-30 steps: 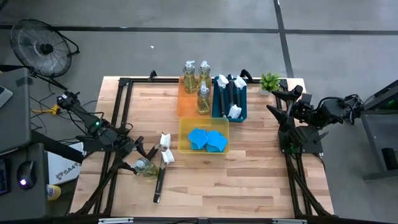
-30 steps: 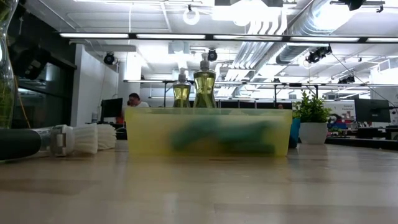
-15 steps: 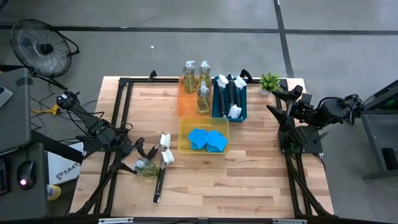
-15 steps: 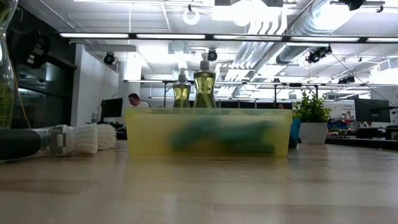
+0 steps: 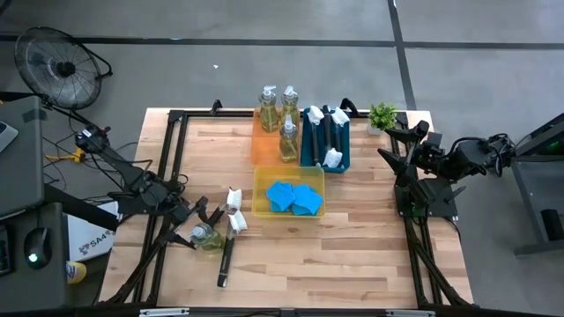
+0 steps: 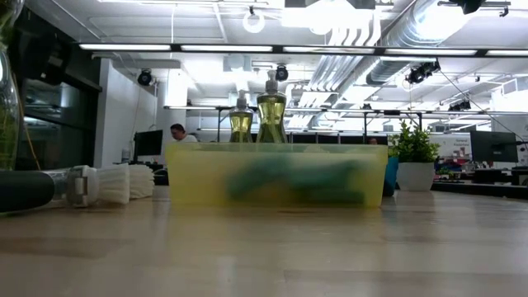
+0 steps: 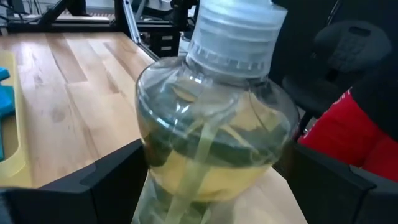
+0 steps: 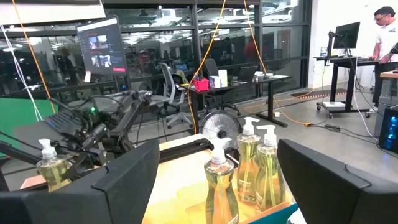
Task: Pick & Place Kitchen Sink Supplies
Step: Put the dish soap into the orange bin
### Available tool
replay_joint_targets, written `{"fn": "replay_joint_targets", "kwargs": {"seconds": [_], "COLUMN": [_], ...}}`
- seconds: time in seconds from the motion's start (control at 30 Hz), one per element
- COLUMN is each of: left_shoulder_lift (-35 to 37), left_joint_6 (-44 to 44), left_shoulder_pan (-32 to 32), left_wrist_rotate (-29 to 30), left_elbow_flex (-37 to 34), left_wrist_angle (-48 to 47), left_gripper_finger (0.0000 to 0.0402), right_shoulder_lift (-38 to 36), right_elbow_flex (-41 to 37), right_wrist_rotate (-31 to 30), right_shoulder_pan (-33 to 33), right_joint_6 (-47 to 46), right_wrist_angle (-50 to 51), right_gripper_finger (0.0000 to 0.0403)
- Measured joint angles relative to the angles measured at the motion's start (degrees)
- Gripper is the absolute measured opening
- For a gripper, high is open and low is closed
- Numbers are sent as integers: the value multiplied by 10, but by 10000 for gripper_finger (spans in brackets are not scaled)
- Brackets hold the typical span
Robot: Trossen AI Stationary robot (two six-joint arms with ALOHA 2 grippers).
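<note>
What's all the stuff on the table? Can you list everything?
soap bottles in tray: three, yellowish, in the orange tray
loose soap bottle: one, yellowish, table's left
brushes in tray: several, black with white heads, in the teal tray
loose brushes: two, beside the loose bottle
sponges: several, blue, in the yellow tray
plant: one, green, back right
left gripper: open, fingers either side of the loose bottle
right gripper: open, table's right edge

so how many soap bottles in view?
4. Three stand in the orange tray. One is between the left gripper's open fingers, front left.
</note>
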State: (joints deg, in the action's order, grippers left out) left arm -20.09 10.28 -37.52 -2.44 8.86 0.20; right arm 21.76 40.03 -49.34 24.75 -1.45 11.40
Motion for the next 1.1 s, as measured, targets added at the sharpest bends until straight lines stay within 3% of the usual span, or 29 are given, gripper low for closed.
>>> {"fn": "replay_joint_targets", "kwargs": {"seconds": [0.8,1.1], "left_shoulder_lift": [-136,-163], "left_joint_6": [0,5], "left_shoulder_pan": [0,0], "left_wrist_rotate": [5,9], "left_elbow_flex": [0,0], "left_wrist_angle": [164,184], "left_gripper_finger": [348,348], "right_shoulder_lift": [0,0], "right_elbow_flex": [0,0], "right_wrist_rotate": [0,0], "right_shoulder_pan": [0,0], "right_joint_6": [0,0], "right_wrist_angle": [0,0], "right_gripper_finger": [321,321]}}
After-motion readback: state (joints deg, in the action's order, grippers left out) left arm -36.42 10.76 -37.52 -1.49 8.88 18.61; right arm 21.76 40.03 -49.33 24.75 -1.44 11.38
